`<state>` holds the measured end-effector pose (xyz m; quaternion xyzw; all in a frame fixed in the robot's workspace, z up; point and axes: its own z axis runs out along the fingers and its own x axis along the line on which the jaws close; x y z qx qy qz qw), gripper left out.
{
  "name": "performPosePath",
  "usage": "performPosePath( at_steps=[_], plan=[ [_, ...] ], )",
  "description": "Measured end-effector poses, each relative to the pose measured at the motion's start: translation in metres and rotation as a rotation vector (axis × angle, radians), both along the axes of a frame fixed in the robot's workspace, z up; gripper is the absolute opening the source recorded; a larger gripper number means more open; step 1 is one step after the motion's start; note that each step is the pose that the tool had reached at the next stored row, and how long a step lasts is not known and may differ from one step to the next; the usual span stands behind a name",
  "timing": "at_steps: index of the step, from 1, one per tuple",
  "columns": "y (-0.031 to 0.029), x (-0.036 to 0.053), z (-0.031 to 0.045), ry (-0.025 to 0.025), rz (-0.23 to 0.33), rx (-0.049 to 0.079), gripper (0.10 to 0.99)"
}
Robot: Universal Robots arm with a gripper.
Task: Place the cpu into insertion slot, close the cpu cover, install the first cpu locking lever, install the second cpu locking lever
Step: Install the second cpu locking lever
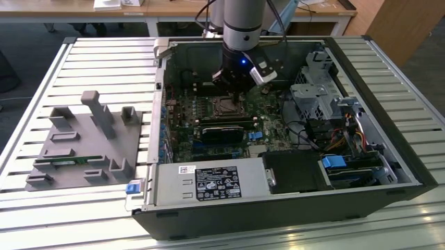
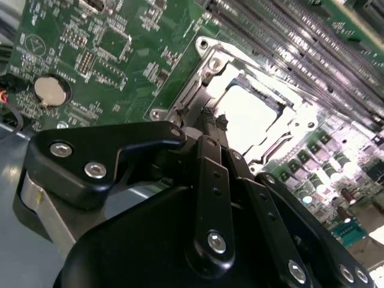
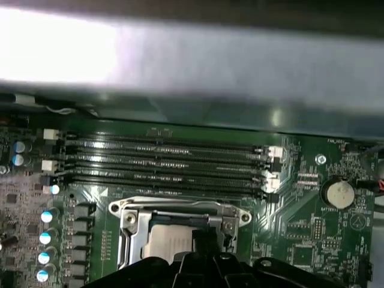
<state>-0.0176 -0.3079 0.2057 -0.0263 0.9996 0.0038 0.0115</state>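
Note:
The cpu lies flat in the motherboard socket, its silvery top bright in both wrist views. The cpu cover, a silvery frame plate, lies down around it. My gripper hangs just above one edge of the socket with its black fingers drawn together; nothing is between them. In the exterior view the gripper stands upright inside the open computer case, right over the socket. The locking levers are not clear to make out.
Memory slots run beside the socket, and a coin battery sits further off. A long black block, the power supply and a drive cage crowd the case. A grey fixture tray lies on the slatted table at the exterior view's left.

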Motion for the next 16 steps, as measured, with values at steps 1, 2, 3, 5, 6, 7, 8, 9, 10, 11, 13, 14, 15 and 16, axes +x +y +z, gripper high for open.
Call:
performPosePath(
  at_steps=[1,2,3,5,6,7,8,9,10,11,13,14,15,16],
  plan=[
    [-0.0004,0.0,0.0002,-0.0002,0.0,0.0,0.106],
    [-0.0006,0.0,0.0013,0.0,0.0,0.0,0.106],
    [-0.0006,-0.0001,0.0034,-0.0001,0.0,0.0,0.106],
    [-0.0006,0.0,0.0129,0.0,0.0,0.0,0.106],
    [-0.0006,0.0,0.017,0.0002,0.0,0.0,0.106],
    [-0.0006,0.0,0.0209,0.0003,0.0,0.0,0.106],
    [-0.0007,0.0,0.024,0.0004,0.0,0.0,0.106],
    [-0.0007,0.0,0.0254,0.0005,0.0,0.0,0.106],
    [-0.0011,0.0,0.0258,0.0005,0.0,0.0,0.106],
    [-0.0021,0.0,0.0258,0.0004,0.0,0.0,0.106],
    [-0.0067,-0.0001,0.0258,0.0005,0.0,0.0,0.106],
    [-0.0092,-0.0001,0.0258,0.0006,0.0,0.0,0.106],
    [-0.0121,-0.0001,0.0258,0.0005,0.0,0.0,0.106],
    [-0.015,-0.0001,0.0258,0.0005,0.0,0.0,0.106]
  ],
)
